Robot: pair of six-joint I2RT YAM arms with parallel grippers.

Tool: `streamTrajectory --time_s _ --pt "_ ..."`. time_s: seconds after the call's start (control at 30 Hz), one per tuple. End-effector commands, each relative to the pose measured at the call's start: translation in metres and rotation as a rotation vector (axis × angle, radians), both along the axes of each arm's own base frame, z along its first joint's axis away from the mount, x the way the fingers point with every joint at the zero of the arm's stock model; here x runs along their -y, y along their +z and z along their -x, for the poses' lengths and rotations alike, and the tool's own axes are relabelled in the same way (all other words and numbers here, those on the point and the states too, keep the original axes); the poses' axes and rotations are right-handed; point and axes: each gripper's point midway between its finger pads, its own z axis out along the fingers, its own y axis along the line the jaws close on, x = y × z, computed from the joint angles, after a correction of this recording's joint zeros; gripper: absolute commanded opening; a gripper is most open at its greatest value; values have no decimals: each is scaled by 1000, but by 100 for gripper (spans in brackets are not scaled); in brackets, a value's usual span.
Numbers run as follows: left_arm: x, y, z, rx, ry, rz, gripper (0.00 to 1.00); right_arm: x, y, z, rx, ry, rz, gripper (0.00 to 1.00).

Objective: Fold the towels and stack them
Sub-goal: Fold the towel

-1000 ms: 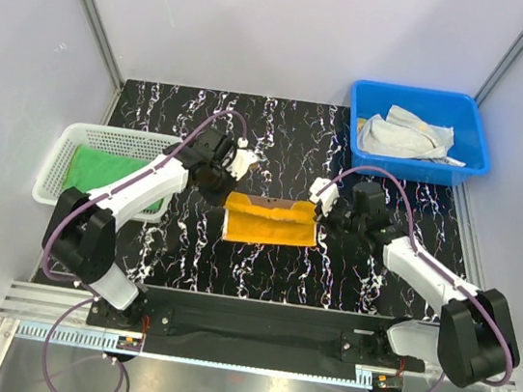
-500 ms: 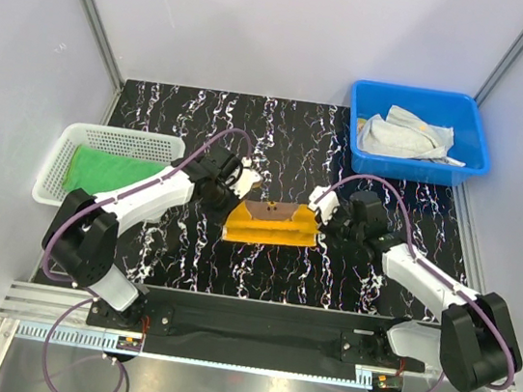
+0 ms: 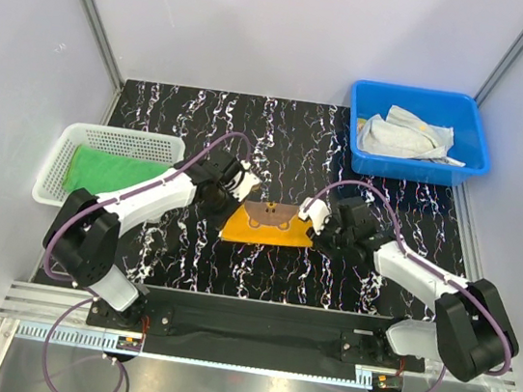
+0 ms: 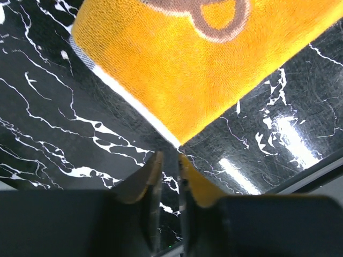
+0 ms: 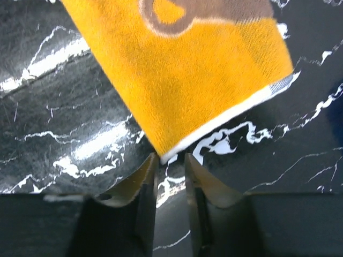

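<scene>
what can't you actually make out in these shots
orange-yellow bear towel: both wrist views' top edges cut off most of its brown print.
pale crumpled cloths in the blue plastic bin: top view, too small to count or tell patterns.
green cloth in the white mesh basket: top view, left arm covers its near corner; folds unreadable.

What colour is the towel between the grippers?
Orange-yellow towel with a brown bear print and white edging, best in the left wrist view.
</scene>
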Motion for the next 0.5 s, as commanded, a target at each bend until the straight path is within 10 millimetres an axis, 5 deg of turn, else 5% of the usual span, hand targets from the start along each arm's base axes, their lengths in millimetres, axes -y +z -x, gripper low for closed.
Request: streamTrajectory --time_s 0.0,0.17,0.3,0.47 --pt "0 2 3 -8 13 -14 24 -1 23 -6 28 -19 -2 34" --pt "-4 20 -15 57 80 -56 29 -11 61 10 25 44 -82 44" --pt "22 38 -34 104 129 63 34 -30 90 20 -29 22 -237 55" --pt "31 24 -36 48 199 98 35 -42 93 -8 -120 -217 -347 43"
